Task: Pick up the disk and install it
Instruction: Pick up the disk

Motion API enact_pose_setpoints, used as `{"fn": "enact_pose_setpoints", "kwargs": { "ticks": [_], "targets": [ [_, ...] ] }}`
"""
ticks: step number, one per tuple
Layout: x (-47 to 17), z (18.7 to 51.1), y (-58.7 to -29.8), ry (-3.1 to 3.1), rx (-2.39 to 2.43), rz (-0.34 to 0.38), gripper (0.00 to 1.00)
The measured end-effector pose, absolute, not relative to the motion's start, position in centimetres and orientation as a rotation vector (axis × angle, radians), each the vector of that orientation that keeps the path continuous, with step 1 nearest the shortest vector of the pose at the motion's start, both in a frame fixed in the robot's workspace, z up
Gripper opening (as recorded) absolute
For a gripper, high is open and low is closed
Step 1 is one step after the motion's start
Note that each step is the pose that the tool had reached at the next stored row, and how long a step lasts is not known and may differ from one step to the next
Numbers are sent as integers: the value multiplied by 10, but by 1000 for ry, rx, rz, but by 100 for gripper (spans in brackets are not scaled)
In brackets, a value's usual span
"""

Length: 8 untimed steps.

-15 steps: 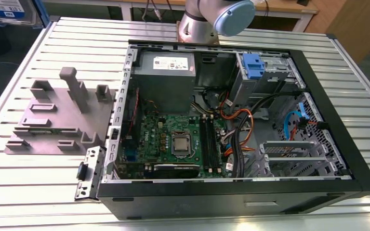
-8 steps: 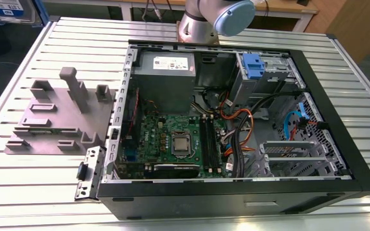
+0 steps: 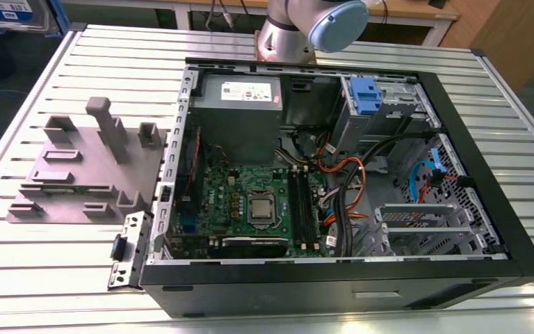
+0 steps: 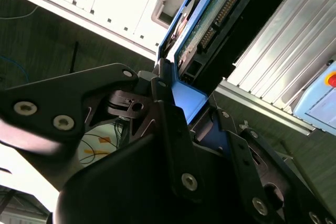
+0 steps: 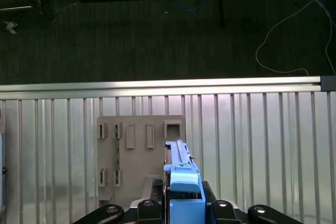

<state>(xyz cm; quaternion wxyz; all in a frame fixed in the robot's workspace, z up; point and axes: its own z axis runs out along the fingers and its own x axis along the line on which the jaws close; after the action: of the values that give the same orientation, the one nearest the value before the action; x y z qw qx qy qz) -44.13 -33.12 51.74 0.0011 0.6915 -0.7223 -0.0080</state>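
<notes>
**Disk Lifted Clear, Install Outstanding**

Found the tool (image 5: 182,211) clamped on the blue carrier end of the disk (image 5: 180,169). Drive held edge-on, clear above the grey fixture (image 5: 136,166) on the slatted tabletop (image 5: 252,145). Confirmed the grip in the second wrist view: fingers (image 4: 168,129) hard against the carrier, circuit-board side of the drive exposed. Judged pick-up done and carrying in hand. Noted the open computer case (image 3: 277,296) beside the fixture in the exterior view. Judged install to call for the carrier squared to its bay and kept off the loose cables (image 3: 341,170).

arm (image 3: 281,38): silver, pale-blue cap (image 3: 338,21) | claw (image 4: 184,103): black, perhaps metal, silver screws (image 4: 189,181)
</notes>
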Motion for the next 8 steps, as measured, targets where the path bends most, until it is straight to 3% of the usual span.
{"fn": "enact_pose_setpoints", "kwargs": {
  "ticks": [8],
  "targets": [
    [-441,521,-331,-2268,2171,-25,36]
  ]
}}
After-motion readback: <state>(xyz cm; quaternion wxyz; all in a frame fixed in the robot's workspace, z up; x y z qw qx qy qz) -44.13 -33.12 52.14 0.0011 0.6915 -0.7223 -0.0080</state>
